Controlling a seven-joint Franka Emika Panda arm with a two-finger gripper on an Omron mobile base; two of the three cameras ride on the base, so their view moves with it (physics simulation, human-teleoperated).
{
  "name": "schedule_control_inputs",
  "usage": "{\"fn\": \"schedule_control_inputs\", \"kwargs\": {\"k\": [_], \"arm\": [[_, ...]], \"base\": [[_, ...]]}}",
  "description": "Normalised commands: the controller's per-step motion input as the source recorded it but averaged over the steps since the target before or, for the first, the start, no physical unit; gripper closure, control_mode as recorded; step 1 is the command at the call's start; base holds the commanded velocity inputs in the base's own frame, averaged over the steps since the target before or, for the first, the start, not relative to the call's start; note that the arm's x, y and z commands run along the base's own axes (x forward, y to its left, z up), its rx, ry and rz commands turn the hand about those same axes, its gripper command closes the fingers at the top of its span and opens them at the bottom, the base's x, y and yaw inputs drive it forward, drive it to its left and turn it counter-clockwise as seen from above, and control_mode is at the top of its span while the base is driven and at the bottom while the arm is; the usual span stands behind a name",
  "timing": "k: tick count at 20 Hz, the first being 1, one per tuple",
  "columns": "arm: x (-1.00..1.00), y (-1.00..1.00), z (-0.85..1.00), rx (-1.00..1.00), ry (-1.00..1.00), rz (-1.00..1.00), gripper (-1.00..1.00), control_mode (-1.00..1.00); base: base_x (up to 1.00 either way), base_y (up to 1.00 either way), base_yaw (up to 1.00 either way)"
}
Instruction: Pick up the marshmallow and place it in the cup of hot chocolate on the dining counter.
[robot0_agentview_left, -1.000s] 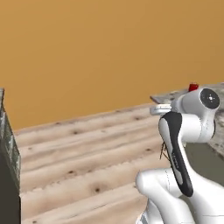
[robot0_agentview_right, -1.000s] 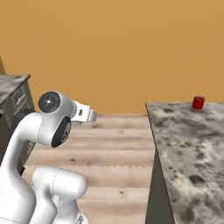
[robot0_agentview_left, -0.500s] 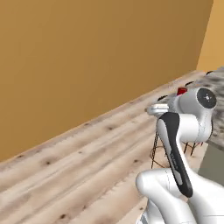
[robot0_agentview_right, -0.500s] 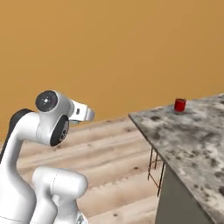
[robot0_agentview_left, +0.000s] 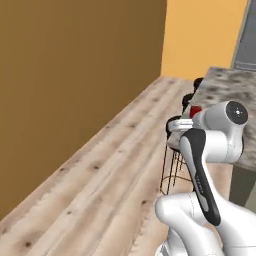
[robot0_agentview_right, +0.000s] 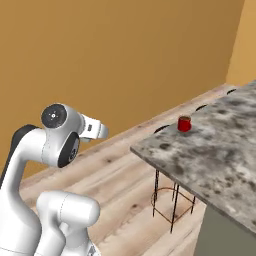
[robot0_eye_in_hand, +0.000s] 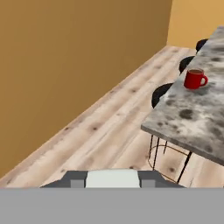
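claw (robot0_eye_in_hand: 112, 179): clamped on the marshmallow (robot0_eye_in_hand: 112, 178), off-white block between the tips
cup of hot chocolate (robot0_eye_in_hand: 194, 78): red, on dining counter (robot0_eye_in_hand: 192, 118) near its edge

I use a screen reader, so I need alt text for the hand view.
A small off-white marshmallow sits pinched between the dark fingertips at the bottom. Ahead, a red cup of hot chocolate stands near the edge of the mottled granite dining counter, with black stools tucked along it, over a wood floor.
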Motion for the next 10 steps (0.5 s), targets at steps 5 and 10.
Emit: {"fn": "schedule_control_inputs", "kwargs": {"k": [5, 10], "arm": [[0.00, 0.00, 0.00, 0.00, 0.00, 0.00, 1.00, 1.00], [0.00, 0.00, 0.00, 0.00, 0.00, 0.00, 1.00, 1.00]], "base": [[0.41, 1.00, -0.50], [0.22, 1.00, -0.45]]}}
